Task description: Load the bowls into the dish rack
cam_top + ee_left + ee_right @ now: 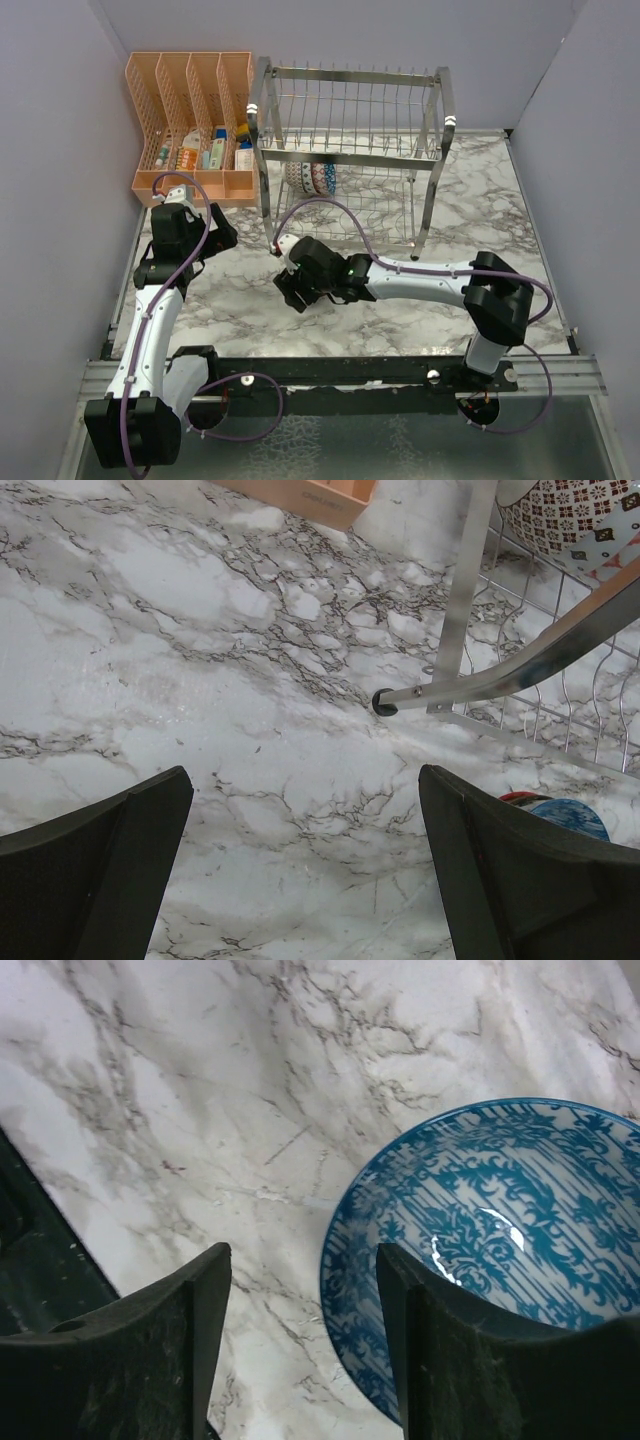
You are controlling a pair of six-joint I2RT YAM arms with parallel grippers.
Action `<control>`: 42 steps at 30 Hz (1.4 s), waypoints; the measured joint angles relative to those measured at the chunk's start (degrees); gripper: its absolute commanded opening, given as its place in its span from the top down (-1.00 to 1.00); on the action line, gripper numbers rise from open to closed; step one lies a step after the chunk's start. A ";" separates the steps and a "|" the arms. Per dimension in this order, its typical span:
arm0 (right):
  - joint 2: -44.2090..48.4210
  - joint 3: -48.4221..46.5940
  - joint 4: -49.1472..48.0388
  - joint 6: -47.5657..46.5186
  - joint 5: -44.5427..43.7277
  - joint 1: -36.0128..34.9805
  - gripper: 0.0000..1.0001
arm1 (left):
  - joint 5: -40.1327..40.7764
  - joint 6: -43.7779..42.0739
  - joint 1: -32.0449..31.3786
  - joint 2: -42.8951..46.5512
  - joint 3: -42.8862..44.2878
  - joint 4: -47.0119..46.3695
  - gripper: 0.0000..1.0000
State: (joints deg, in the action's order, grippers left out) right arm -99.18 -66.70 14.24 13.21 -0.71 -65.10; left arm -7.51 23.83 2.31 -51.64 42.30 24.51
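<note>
A blue-patterned bowl [500,1230] lies right way up on the marble table. My right gripper [305,1270] is open and straddles its near rim, one finger over the inside and one outside. In the top view this gripper [291,288] is left of centre and hides the bowl. The chrome dish rack [350,150] stands at the back, with bowls [310,178] on edge in its lower tier. My left gripper [222,240] is open and empty over bare marble near the rack's front left foot [382,702]. A racked bowl [570,510] and a sliver of the blue bowl [570,815] show in the left wrist view.
An orange mesh organiser [190,110] with small packets stands at the back left, just left of the rack; its base shows in the left wrist view [310,492]. Grey walls close in the left, back and right. The arm rail [350,370] runs along the near edge.
</note>
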 measured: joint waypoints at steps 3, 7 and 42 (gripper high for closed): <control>-1.44 -0.55 1.07 -0.79 -2.45 -0.09 -0.01 | 0.00 0.00 0.00 0.00 0.00 0.00 -0.99; -2.32 -0.74 2.03 -1.51 -4.46 -0.09 0.42 | 0.00 0.00 0.00 0.00 0.00 -0.02 -0.99; 7.74 0.92 -0.46 0.70 -2.56 -0.09 0.98 | -0.63 0.00 0.26 -0.02 0.00 -0.02 -0.99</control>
State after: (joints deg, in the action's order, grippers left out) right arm -91.44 -65.78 13.78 13.91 -3.27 -65.19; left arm -8.14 23.83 2.57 -51.66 42.30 24.49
